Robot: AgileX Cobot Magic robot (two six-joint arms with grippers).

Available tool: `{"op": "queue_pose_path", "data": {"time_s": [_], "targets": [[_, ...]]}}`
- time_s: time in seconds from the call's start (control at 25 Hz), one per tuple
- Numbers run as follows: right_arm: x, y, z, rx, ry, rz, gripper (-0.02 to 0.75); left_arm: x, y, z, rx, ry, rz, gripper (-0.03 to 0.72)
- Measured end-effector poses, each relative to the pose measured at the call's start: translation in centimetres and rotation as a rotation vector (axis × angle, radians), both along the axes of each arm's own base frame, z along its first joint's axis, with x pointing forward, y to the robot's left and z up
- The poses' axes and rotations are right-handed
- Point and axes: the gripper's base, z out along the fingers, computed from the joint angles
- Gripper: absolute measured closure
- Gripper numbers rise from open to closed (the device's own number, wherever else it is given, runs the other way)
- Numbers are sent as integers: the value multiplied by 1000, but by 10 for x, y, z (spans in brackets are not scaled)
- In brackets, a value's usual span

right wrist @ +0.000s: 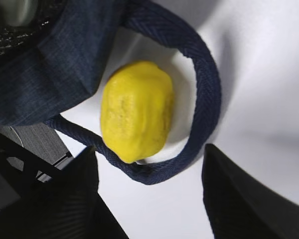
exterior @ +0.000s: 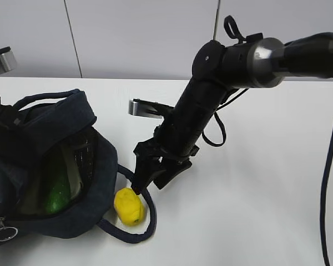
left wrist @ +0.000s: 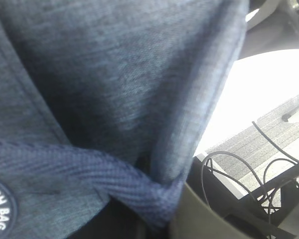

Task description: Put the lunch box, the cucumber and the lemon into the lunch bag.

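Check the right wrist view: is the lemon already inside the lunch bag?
No, the lemon lies on the table, ringed by a handle loop.

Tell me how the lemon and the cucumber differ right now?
The lemon is bright yellow and stubby; the cucumber is dark green, and only part of it shows. The lemon lies outside the lunch bag on the white table, ringed by a handle loop; the cucumber is already inside the bag's mouth. The lemon is fully visible, the cucumber mostly hidden by fabric. Neither is being held.
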Motion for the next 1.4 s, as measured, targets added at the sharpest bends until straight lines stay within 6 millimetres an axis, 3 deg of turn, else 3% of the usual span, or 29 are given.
{"op": "queue_pose_path", "data": {"time_s": [0.32,0.56,0.68,1.0,1.4], "targets": [[-17,30,-4,-24,-43,61,249,0,0,0,0,0,-1,697],[-17,36,-31,-71,-26,51,249,0,0,0,0,0,-3,697],[-14,36,-34,-78,-51,27,252,0,0,0,0,-1,-5,697],[-12,35,-34,-95,-61,12,412,0,0,0,0,-2,-7,697],[-8,23,27,24,-154,3,417,0,0,0,0,1,-9,697]]}}
